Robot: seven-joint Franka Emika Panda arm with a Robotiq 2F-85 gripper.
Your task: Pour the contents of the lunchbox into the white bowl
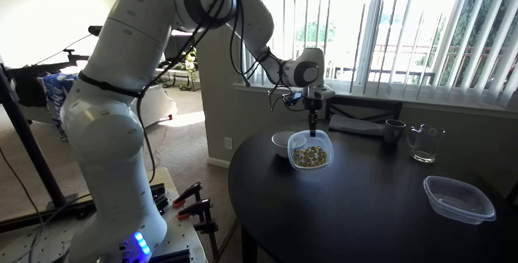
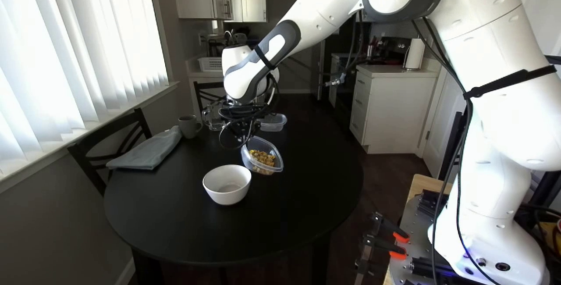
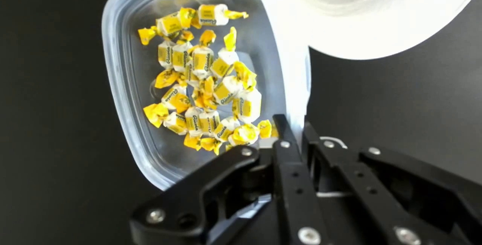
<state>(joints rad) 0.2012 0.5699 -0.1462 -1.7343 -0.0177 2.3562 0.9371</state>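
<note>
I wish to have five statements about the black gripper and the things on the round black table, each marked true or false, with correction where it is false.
1. The black two-finger gripper is closed on the edge of a rounded translucent plastic container. True.
2. The round white bowl stands upside down. False: its opening faces up.
3. Yellow-and-white wrapped sweets lie inside the gripped container. True.
4. The clear glass mug lies on its side. False: it stands upright.
5. A grey mug with a handle stands on the round black table. True.
</note>
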